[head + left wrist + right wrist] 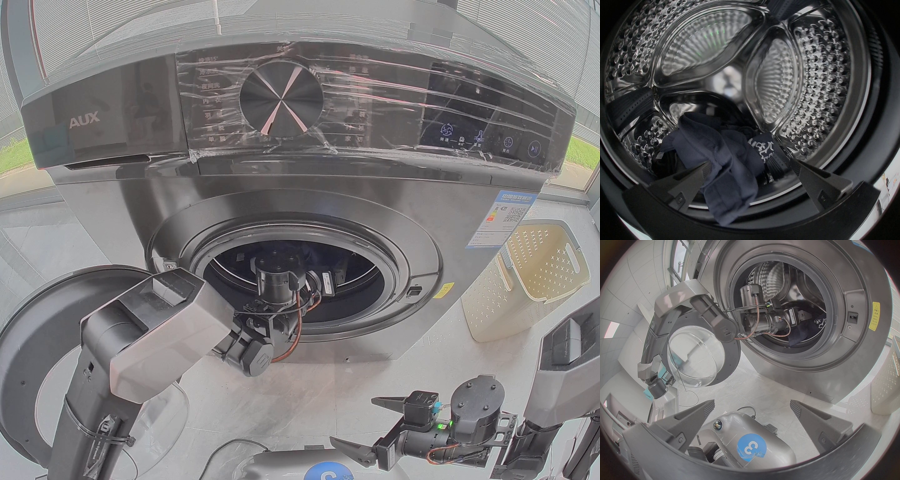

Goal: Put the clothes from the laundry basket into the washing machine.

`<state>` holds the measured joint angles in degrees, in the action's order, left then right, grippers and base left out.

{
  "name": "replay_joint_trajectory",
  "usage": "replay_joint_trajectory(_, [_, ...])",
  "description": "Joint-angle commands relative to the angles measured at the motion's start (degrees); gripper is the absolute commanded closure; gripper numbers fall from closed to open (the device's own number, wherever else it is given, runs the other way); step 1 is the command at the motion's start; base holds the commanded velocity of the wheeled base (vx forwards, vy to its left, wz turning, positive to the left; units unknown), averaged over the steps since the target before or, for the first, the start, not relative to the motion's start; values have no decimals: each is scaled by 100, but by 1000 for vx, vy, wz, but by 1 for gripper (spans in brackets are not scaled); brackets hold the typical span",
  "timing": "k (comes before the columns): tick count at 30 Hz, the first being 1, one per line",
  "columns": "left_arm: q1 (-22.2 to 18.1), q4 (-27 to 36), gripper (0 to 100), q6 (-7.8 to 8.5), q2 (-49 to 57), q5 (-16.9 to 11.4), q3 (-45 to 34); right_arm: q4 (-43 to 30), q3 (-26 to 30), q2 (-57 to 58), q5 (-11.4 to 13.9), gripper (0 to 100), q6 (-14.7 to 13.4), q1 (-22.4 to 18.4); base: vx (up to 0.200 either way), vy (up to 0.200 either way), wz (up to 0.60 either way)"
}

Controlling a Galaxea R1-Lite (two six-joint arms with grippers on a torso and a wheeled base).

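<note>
Dark navy clothes (725, 159) lie in a heap at the bottom of the washing machine's steel drum (818, 78), one fold hanging over the front lip. My left gripper (753, 175) is inside the round opening (300, 281) and stands open, its fingers (690, 184) either side of the heap without gripping it. The cream laundry basket (537, 275) stands to the right of the machine, and no clothes show in it. Low in front of the machine, above the floor, my right gripper (353, 422) is open and holds nothing. The navy cloth (803, 330) shows past the left wrist.
The machine's round glass door (697, 358) is swung wide open to the left, beside my left arm (156, 331). Pale tiled floor (350, 375) lies free between the machine and my right arm. The basket (887, 383) stands close against the machine's right front corner.
</note>
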<state>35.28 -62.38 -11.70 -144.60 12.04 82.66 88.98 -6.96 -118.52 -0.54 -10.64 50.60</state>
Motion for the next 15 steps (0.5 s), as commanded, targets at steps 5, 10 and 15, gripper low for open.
replay_joint_trajectory(5, [453,-1453,0,397,547,-27,-2246,93,28,22,1,0,1,-42,0,0,0])
replay_joint_trajectory(10, [568,-2200,0,529,793,-71,-3406,93,54,57,1,0,1,-77,0,0,0])
replay_joint_trajectory(15, [805,-2665,0,485,1532,-405,-4909,85,63,373,1,0,1,-200,0,0,0])
